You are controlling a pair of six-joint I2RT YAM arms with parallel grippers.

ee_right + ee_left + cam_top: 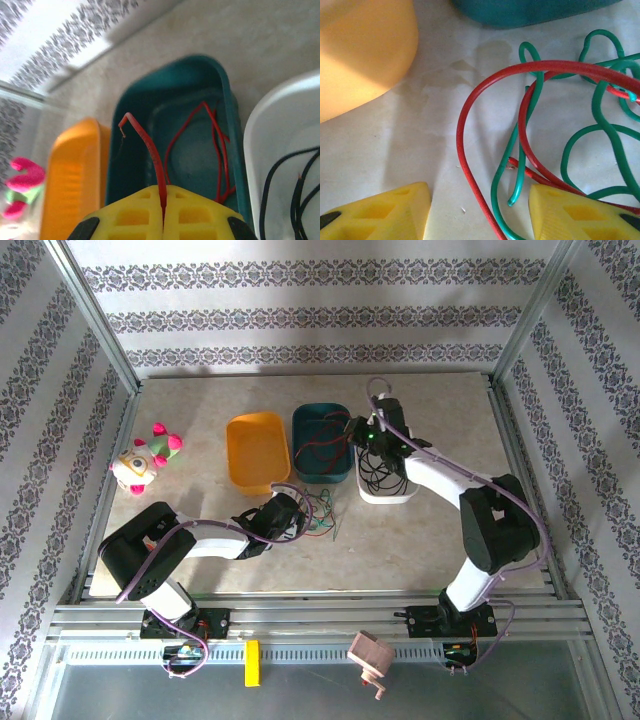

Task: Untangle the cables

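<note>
The right gripper [164, 200] pinches a thin red cable [156, 160] over the teal tray [127, 150]. At seven o'clock from that tray, the left gripper [480, 210], jaws apart, straddles looped red and green cables [555, 65] on the table [395, 150].

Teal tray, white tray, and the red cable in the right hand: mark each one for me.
Teal tray [175, 70]: right wrist view, on its far rim.
White tray [265, 110]: right wrist view, on its left wall.
Held red cable [151, 150]: right wrist view, on the stretch rising above the pinch.
</note>
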